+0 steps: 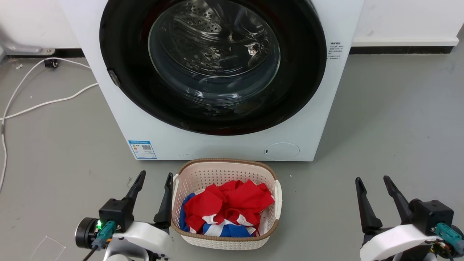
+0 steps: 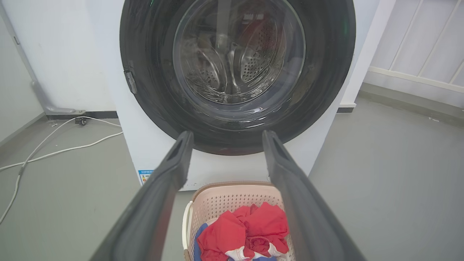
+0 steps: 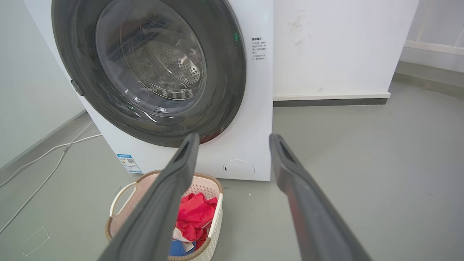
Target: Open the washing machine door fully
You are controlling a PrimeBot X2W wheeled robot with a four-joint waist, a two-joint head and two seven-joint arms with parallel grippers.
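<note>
Head view: washing machine door (image 1: 213, 61) sat shut, flush with the machine front, beyond the laundry basket (image 1: 224, 165). Left gripper (image 1: 156, 175) and right gripper (image 1: 372, 178) hung low, both spread and empty.
Left wrist view: grey tab (image 2: 130, 82) on the door rim.
Right wrist view: door closed.
Judged: approach not begun. The next move likely needs a reach to the rim.

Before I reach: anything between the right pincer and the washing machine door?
Nothing visible. The right pincer faces bare floor up to the washing machine door; the laundry basket sits off to its left.
</note>
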